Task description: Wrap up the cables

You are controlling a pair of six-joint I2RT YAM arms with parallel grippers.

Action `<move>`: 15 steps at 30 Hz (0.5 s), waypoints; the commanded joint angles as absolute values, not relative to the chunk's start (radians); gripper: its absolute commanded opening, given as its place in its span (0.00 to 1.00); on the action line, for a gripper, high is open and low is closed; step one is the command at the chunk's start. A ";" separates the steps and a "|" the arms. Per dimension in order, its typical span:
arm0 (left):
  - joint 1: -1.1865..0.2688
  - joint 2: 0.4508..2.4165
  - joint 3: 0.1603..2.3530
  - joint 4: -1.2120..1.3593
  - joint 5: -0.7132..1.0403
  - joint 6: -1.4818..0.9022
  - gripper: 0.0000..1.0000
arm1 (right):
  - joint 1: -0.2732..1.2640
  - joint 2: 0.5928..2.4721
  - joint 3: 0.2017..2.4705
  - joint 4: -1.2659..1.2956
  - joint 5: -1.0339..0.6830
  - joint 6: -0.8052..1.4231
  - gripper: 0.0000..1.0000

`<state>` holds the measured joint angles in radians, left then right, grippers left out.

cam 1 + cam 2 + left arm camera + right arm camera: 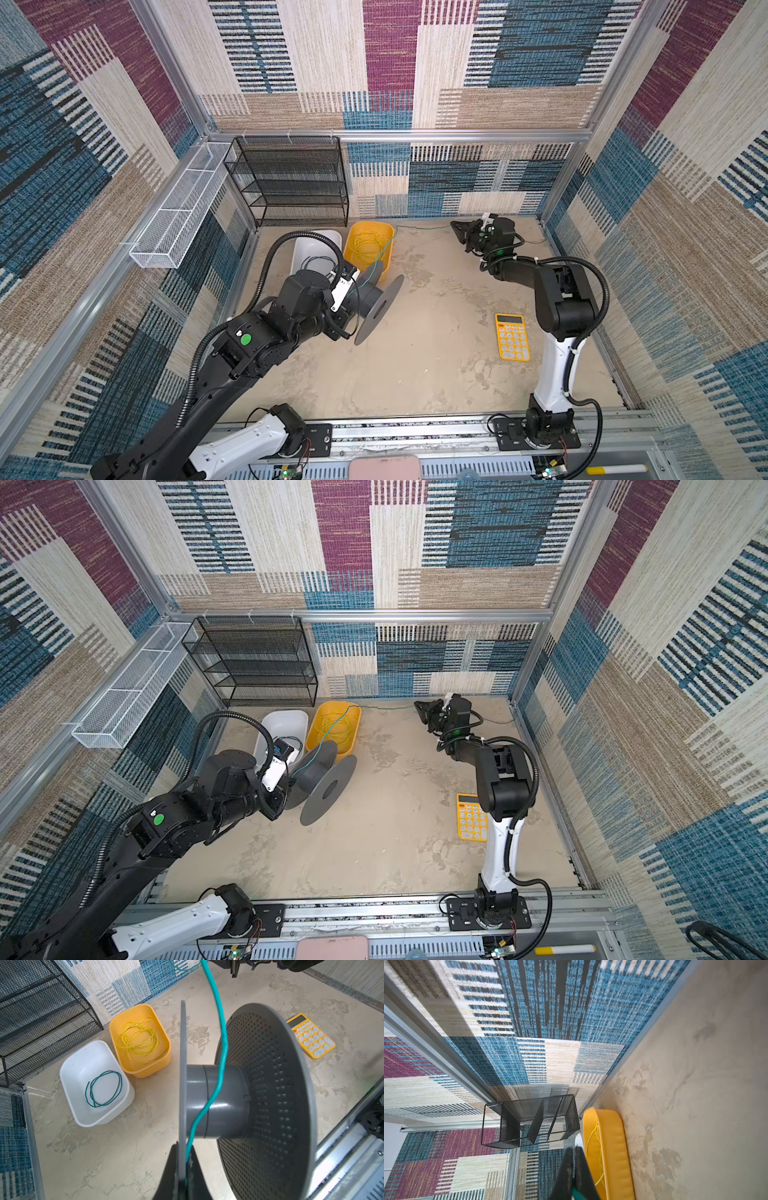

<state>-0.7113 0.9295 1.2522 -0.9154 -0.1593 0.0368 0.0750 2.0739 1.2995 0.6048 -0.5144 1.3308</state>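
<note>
A grey spool [376, 305] [328, 787] [216, 1103] is held up off the floor at the left. My left gripper [185, 1147] is shut on the edge of its thin flange, with the teal cable [220, 1047] pinched alongside. That cable crosses the hub, passes over the yellow bin [386, 266] and runs along the back wall [419, 227] [382, 707] to my right gripper [455, 226] [417, 704] [574, 1148], which is shut on it. A yellow cable [137, 1043] lies coiled in the yellow bin [164, 1043]. A dark cable [104, 1088] lies coiled in the white bin [68, 1076].
A yellow calculator [513, 336] [311, 1036] lies on the floor at the right, close to the right arm. A black mesh rack [291, 183] stands against the back wall behind the bins. A white mesh basket [174, 216] hangs on the left wall.
</note>
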 commanded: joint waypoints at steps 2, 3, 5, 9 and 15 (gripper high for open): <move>-0.708 0.903 1.271 -0.910 -0.203 0.025 0.00 | 0.060 2.067 1.354 0.453 -0.445 1.145 0.00; -0.707 0.900 1.283 -0.917 -0.205 0.020 0.00 | 0.059 2.058 1.353 0.428 -0.422 1.103 0.00; -0.703 0.894 1.303 -0.924 -0.205 0.010 0.00 | 0.060 2.041 1.344 0.401 -0.384 1.047 0.00; -0.690 0.900 1.359 -0.924 -0.145 -0.012 0.00 | 0.060 2.024 1.310 0.376 -0.344 0.985 0.00; -0.671 0.944 1.436 -0.903 -0.068 -0.029 0.00 | 0.074 1.995 1.235 0.376 -0.309 0.920 0.00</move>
